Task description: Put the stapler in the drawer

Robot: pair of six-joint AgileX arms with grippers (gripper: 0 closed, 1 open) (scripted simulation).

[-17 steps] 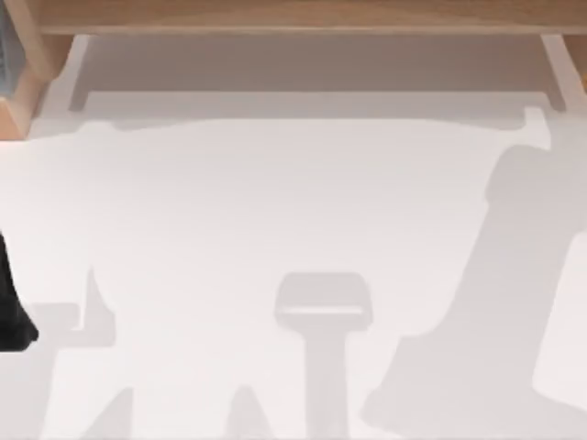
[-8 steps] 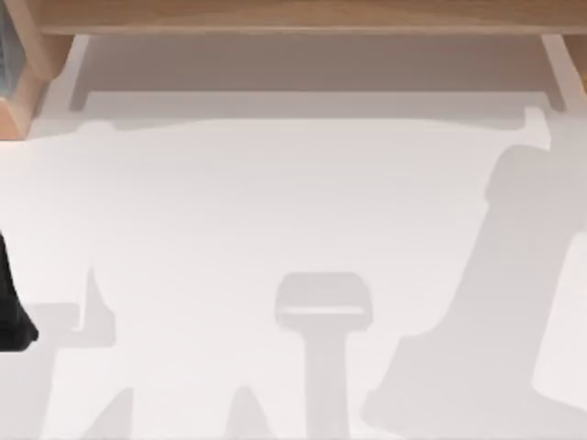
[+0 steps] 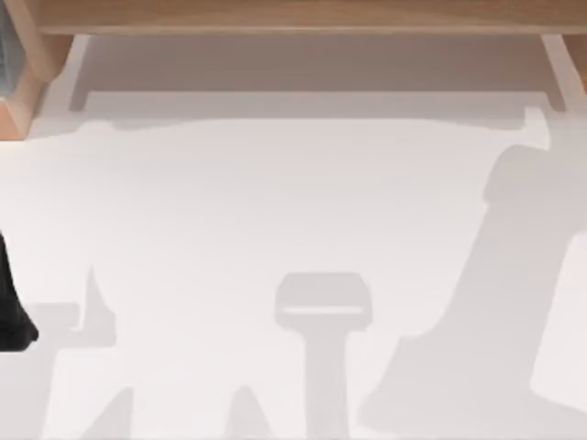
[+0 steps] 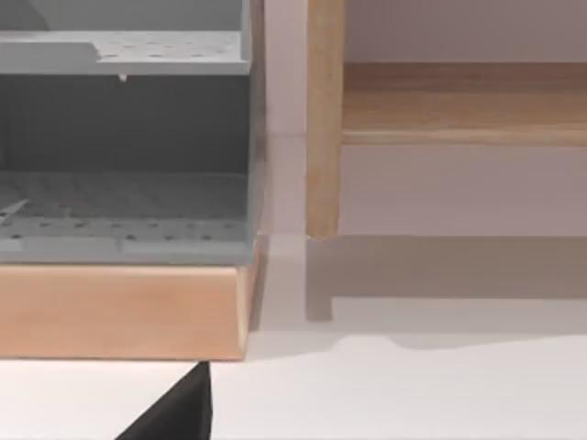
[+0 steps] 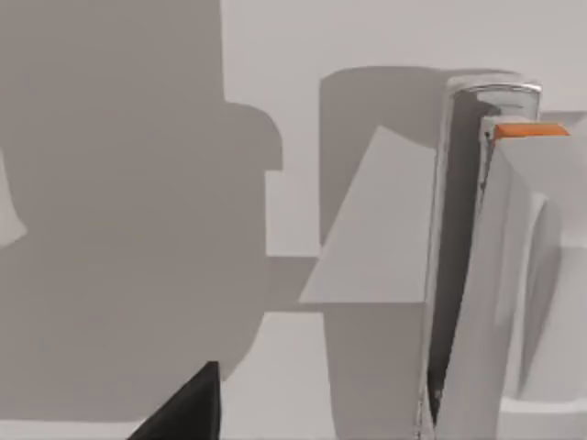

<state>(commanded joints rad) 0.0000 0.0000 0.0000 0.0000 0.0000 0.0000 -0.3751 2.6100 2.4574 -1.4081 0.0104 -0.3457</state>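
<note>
The stapler (image 5: pixel 477 275) is a slim white bar with a dark slit along it and a small orange tip. It lies on the white table in the right wrist view, beside a dark part of my right gripper (image 5: pixel 183 408) and apart from it. The drawer (image 4: pixel 119 307) has a light wooden front and a grey perforated floor. It faces the left wrist camera, just beyond a dark part of my left gripper (image 4: pixel 174 417). A corner of the drawer unit (image 3: pixel 14 87) sits at the table's far left in the top view. My left arm (image 3: pixel 11 312) shows dark at the left edge.
A wooden shelf (image 3: pixel 303 16) runs along the table's back edge, with an upright wooden post (image 4: pixel 324 119) beside the drawer unit. Arm shadows fall across the white table (image 3: pixel 275 202).
</note>
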